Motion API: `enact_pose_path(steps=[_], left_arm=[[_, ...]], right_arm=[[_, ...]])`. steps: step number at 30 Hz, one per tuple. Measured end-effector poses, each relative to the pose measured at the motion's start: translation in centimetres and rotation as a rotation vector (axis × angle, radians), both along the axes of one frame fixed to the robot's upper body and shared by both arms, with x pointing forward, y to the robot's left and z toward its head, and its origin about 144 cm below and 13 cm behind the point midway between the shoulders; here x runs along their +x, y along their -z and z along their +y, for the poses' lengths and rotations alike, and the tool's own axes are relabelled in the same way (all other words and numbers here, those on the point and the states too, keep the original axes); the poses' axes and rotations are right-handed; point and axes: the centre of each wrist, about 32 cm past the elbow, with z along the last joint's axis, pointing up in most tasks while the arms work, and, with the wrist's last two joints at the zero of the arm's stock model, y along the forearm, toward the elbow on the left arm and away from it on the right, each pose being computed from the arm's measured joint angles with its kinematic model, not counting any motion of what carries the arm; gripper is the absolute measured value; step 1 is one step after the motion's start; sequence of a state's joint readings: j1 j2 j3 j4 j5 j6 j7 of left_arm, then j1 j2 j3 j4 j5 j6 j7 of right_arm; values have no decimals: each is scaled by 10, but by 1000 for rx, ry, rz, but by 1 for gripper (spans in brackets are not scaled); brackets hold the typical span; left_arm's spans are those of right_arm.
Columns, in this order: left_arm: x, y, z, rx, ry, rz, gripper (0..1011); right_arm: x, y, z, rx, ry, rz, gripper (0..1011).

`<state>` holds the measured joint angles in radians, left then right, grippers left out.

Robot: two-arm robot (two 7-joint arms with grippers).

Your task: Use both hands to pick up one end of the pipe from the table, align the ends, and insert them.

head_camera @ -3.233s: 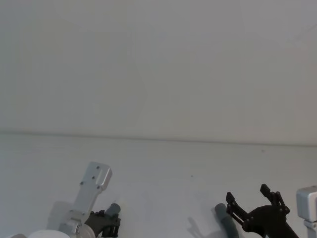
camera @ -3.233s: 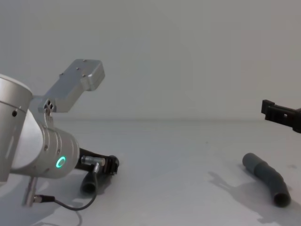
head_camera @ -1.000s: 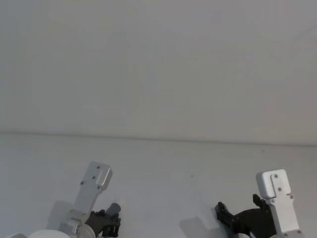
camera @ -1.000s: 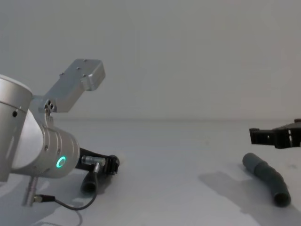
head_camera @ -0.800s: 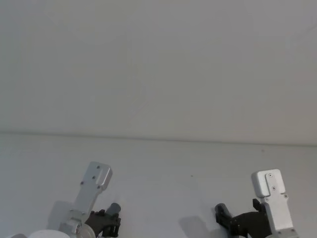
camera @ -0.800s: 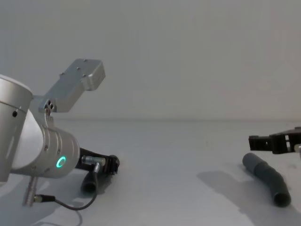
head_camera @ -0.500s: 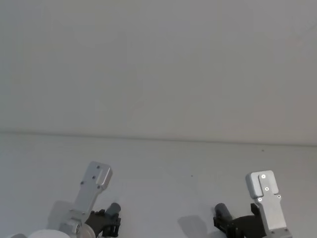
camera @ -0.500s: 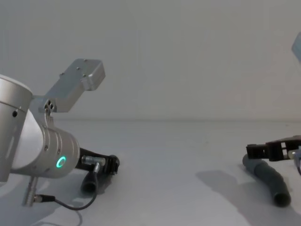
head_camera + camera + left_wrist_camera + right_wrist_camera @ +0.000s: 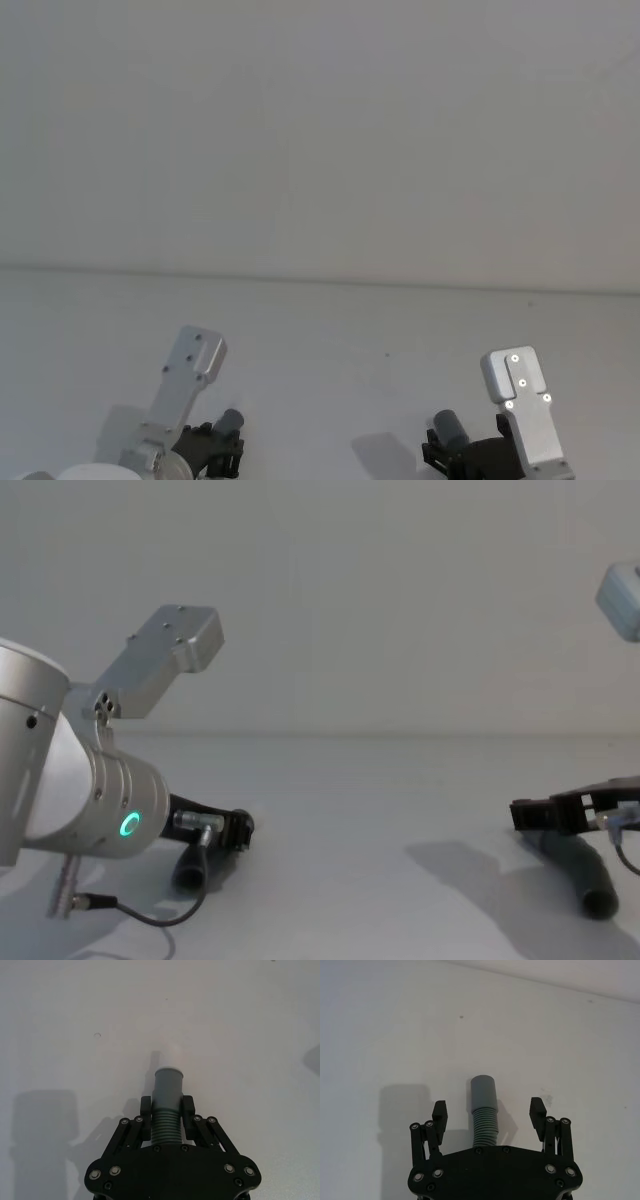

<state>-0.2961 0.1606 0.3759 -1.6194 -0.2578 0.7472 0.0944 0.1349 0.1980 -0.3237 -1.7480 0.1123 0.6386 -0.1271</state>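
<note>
Two dark grey ribbed pipe pieces lie low on the white table (image 9: pixel 330 350). My left gripper (image 9: pixel 166 1111) is shut on the ribbed part of the left pipe piece (image 9: pixel 167 1082), whose smooth collar points forward. In the chest view that gripper (image 9: pixel 238 829) sits low at the left, with the piece's open mouth (image 9: pixel 188 872) toward me. My right gripper (image 9: pixel 488 1109) is open, its fingers apart on either side of the right pipe piece (image 9: pixel 482 1091) without touching it. In the chest view it (image 9: pixel 545 816) hangs just over that piece (image 9: pixel 592 882).
Bare white table stretches ahead to a plain wall (image 9: pixel 320 130). A thin black cable (image 9: pixel 150 916) trails from the left wrist along the table. Both camera brackets (image 9: pixel 190 375) (image 9: pixel 522 405) rise above the wrists.
My right gripper has come down and moved left until its open fingers straddle the right pipe piece. The left arm and its held piece have stayed still.
</note>
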Motion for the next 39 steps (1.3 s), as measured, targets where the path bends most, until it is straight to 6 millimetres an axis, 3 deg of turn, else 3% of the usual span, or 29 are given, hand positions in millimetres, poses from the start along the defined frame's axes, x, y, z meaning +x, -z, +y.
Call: enact_pose_path(steps=[39], left_arm=[[0, 0, 0, 0, 0, 0, 327]], right_arm=[[29, 12, 12, -10, 54, 79, 1001]])
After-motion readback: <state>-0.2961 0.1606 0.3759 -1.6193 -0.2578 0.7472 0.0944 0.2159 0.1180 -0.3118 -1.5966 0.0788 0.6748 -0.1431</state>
